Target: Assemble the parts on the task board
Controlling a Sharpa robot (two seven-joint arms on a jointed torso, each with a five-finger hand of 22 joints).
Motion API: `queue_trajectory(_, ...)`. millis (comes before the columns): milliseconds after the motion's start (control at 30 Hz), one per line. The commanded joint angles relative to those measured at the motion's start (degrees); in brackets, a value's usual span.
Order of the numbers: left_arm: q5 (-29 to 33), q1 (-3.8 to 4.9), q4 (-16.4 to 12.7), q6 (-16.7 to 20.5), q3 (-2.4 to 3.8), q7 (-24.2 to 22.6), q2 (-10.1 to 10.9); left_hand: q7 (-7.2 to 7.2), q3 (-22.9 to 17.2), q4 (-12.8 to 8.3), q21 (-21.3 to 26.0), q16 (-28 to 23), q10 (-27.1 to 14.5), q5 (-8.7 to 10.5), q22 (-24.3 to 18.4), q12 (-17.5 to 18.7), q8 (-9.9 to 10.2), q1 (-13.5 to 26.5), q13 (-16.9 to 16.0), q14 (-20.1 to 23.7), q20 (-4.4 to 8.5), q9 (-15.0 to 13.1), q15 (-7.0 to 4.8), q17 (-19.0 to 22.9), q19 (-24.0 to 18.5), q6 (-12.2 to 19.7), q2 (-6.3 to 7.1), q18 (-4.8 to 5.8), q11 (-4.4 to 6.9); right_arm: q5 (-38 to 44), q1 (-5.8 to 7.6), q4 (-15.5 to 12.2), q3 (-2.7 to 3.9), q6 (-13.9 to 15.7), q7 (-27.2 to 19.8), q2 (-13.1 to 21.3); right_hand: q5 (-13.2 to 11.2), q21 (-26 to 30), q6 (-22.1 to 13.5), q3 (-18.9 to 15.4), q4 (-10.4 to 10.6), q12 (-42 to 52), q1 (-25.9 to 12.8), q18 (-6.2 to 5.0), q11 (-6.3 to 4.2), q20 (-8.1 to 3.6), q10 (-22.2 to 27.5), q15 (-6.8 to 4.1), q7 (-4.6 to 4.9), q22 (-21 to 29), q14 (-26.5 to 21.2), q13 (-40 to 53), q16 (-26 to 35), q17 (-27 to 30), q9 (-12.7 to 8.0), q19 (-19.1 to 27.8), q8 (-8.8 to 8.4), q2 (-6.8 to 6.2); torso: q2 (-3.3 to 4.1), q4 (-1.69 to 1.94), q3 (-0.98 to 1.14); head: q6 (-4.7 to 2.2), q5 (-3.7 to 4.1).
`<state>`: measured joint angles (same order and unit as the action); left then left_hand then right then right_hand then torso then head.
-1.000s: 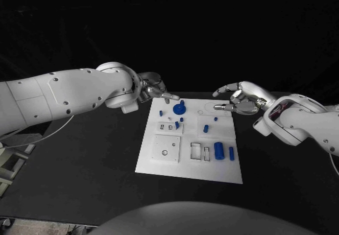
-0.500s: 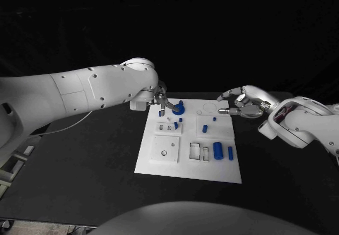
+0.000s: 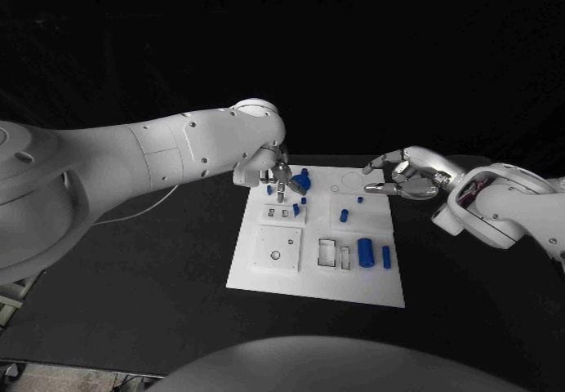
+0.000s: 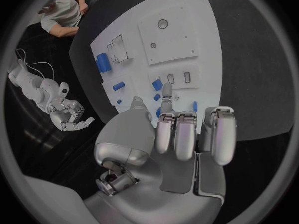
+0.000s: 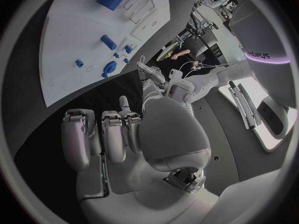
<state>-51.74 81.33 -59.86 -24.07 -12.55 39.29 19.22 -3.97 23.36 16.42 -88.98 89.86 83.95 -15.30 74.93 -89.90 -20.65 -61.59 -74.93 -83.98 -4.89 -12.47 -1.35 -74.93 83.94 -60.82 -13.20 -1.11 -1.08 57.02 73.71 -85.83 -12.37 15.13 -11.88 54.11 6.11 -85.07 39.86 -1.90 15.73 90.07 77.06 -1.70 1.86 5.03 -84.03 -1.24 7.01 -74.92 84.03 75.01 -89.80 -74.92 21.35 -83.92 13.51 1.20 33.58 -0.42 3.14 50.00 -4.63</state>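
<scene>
The task board [image 3: 277, 273] lies below and between both hands, with bare black table [image 3: 141, 269] around it. The left hand [image 3: 278, 176] hovers empty over its far left corner, fingers extended near blue parts [image 3: 298, 182]. The right hand [image 3: 404, 175], loosely curled and empty, hangs beside its far right edge.

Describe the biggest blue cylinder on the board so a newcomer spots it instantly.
Start at the white task board in the middle of the black table. On its near right part, beside two rectangular cut-outs, lies the large blue cylinder. It is much thicker than the slim blue pin lying alongside it.
</scene>
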Motion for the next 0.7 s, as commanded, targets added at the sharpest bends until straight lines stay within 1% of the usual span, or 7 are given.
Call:
queue_trajectory(33, 3.2, -0.45, 1.1, -2.6, 0.11, 4.7, -1.0, -0.36, -0.3, 0.0, -0.3, 0.1, 6.1, -0.36, 13.1, -0.1, 0.4, -0.4, -15.1, -6.0, 0.35, -0.1, -0.57, -15.1, 4.4, 0.1, -0.06, 0.61, 0.41, 0.3, -0.06, 0.1, -0.03, -1.9, 0.5, -0.2, 0.2, 0.2, 0.5, -0.4, 0.0, -0.1, -0.3, 0.16, 0.31, 0.47, -6.0, 0.40, 0.01, -13.0, 6.0, 15.0, -0.2, -15.1, -0.1, -1.4, 0.13, 0.27, -0.05, 0.01, -0.01, 0.00, -0.26)
queue_trajectory(200, 3.8, -1.55, 3.4, -2.3, 0.34, 5.0, -2.8, -0.40, -0.7, -0.2, -0.4, 0.1, 6.1, -1.44, 13.3, -0.1, 1.1, -1.4, -15.1, -6.0, 0.35, -0.3, -0.57, -15.1, 4.6, 0.1, -0.04, 0.65, 0.39, 0.2, -0.08, 0.2, -0.05, -2.0, 0.3, -0.6, 0.2, 0.2, 0.5, -0.5, 0.1, -0.1, -0.3, 0.18, 0.32, 0.48, -6.0, 0.41, 0.01, -13.1, 6.0, 15.0, -0.2, -15.1, -0.1, -1.4, 0.12, 0.31, -0.04, 0.01, -0.08, 0.00, -0.38)
queue_trajectory(300, 3.9, -2.15, 4.8, -2.4, 0.38, 5.1, -3.7, -0.41, -0.9, -0.3, -0.4, 0.1, 6.1, -1.88, 13.3, -0.1, 1.4, -1.8, -15.1, -6.0, 0.35, -0.4, -0.57, -15.1, 4.6, 0.1, -0.02, 0.65, 0.38, 0.2, -0.08, 0.2, -0.05, -2.1, 0.3, -0.7, 0.2, 0.2, 0.5, -0.5, 0.1, -0.1, -0.3, 0.17, 0.32, 0.48, -6.0, 0.41, 0.01, -13.0, 6.0, 15.0, -0.2, -15.1, -0.1, -1.4, 0.12, 0.32, -0.06, -0.07, -0.09, 0.00, -0.54)
queue_trajectory(400, 4.0, -2.88, 6.2, -2.5, 0.42, 5.2, -4.5, -0.43, -1.2, -0.4, -0.4, 0.1, 6.1, -2.34, 13.3, -0.1, 1.8, -2.6, -15.1, -6.0, 0.35, -0.6, -0.56, -15.1, 4.6, 0.1, 0.03, 0.65, 0.38, 0.2, -0.08, 0.1, -0.05, -2.2, 0.3, -0.7, 0.2, 0.2, 0.5, -0.5, 0.1, -0.1, -0.3, 0.15, 0.32, 0.49, -6.0, 0.42, 0.02, -13.0, 6.0, 15.0, -0.2, -15.1, -0.1, -1.3, 0.12, 0.35, -0.07, -0.04, -0.09, 0.00, -0.55)
queue_trajectory(467, 3.9, -3.22, 6.6, -2.4, 0.45, 5.2, -4.8, -0.46, -1.4, -0.5, -0.4, 0.1, 6.1, -2.53, 13.3, -0.1, 2.0, -2.9, -15.1, -6.0, 0.34, -0.6, -0.56, -15.1, 4.5, 0.1, 0.06, 0.64, 0.36, 0.2, -0.09, 0.1, -0.05, -2.2, 0.3, -0.7, 0.2, 0.2, 0.5, -0.5, 0.1, -0.1, -0.3, 0.15, 0.32, 0.49, -6.0, 0.42, 0.02, -13.0, 6.0, 15.0, -0.2, -15.1, -0.1, -1.3, 0.12, 0.35, -0.10, -0.02, -0.10, 0.00, -0.56)
queue_trajectory(567, 3.3, -3.75, 7.3, -2.2, 0.52, 5.2, -5.2, -0.51, -1.5, -0.6, -0.3, 0.1, 6.1, -2.73, 13.2, -0.1, 2.3, -3.2, -15.1, -6.0, 0.34, -0.7, -0.54, -15.1, 4.5, 0.2, 0.12, 0.63, 0.33, 0.2, -0.09, 0.1, -0.06, -2.2, 0.4, -0.6, 0.2, 0.2, 0.5, -0.5, 0.1, -0.1, -0.3, 0.15, 0.32, 0.49, -6.0, 0.42, 0.02, -13.0, 6.0, 15.0, -0.2, -15.1, -0.1, -1.3, 0.12, 0.35, -0.08, 0.00, -0.12, 0.00, -0.35)
queue_trajectory(700, 2.8, -4.08, 7.9, -2.0, 0.57, 5.2, -5.5, -0.55, -1.6, -0.6, -0.3, 0.1, 6.1, -2.76, 13.2, -0.1, 2.5, -3.4, -15.1, -6.0, 0.33, -0.7, -0.53, -15.1, 4.5, 0.4, 0.17, 0.61, 0.31, 0.2, -0.09, 0.1, -0.06, -2.3, 0.4, -0.5, 0.2, 0.2, 0.5, -0.5, 0.1, -0.1, -0.3, 0.15, 0.32, 0.49, -6.0, 0.42, 0.02, -13.0, 6.0, 15.0, -0.2, -15.1, -0.1, -1.3, 0.12, 0.35, -0.14, 0.01, -0.11, 0.00, -0.38)
